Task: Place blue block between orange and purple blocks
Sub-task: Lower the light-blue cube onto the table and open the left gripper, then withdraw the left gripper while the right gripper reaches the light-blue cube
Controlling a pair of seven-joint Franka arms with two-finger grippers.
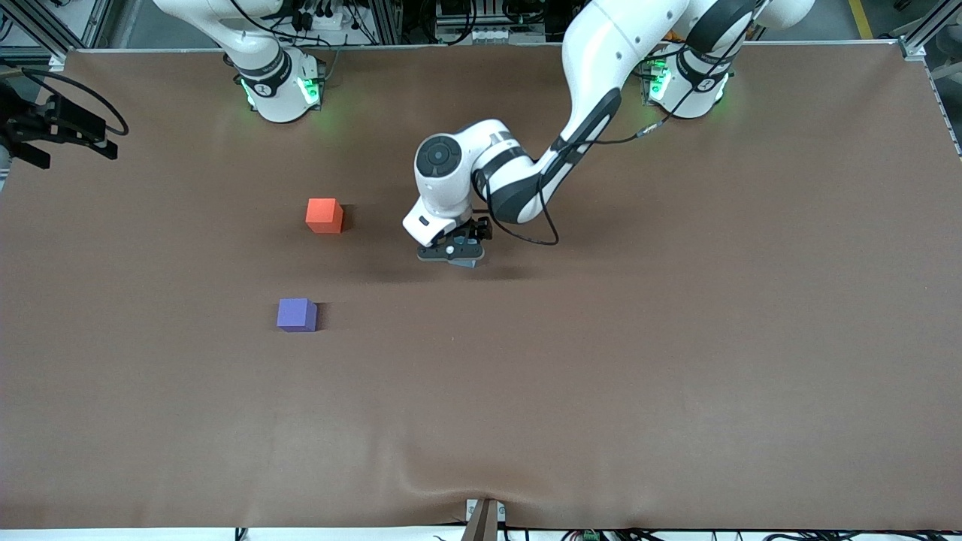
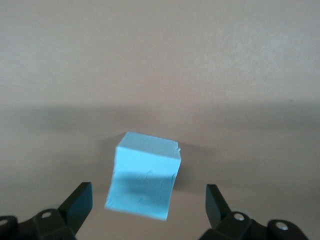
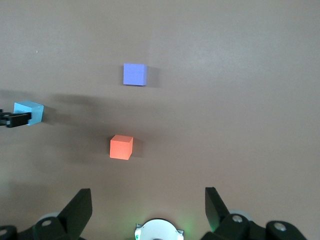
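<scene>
Nearest the front camera, on the brown tabletop [image 1: 601,391], the purple block [image 1: 296,314] is seen; farther from that camera, and well apart from it, the orange block [image 1: 325,215] is set. Both lie toward the right arm's end of the tabletop, with bare cloth between them.

Beside the orange block, toward the left arm's end, the left gripper [image 1: 452,254] is held low over the tabletop. In the left wrist view its fingers [image 2: 75,205] are spread wide, and the blue block [image 2: 145,182] is seen between them, untouched and turned slightly askew. The block is partly hidden under the gripper in the front view.

The blue block is judged light, stiff and matte, so a firm hold across two opposite flat faces, near mid-height, should not slip.

The right gripper [image 3: 149,210] waits high over its own base, wide open and holding nothing.
</scene>
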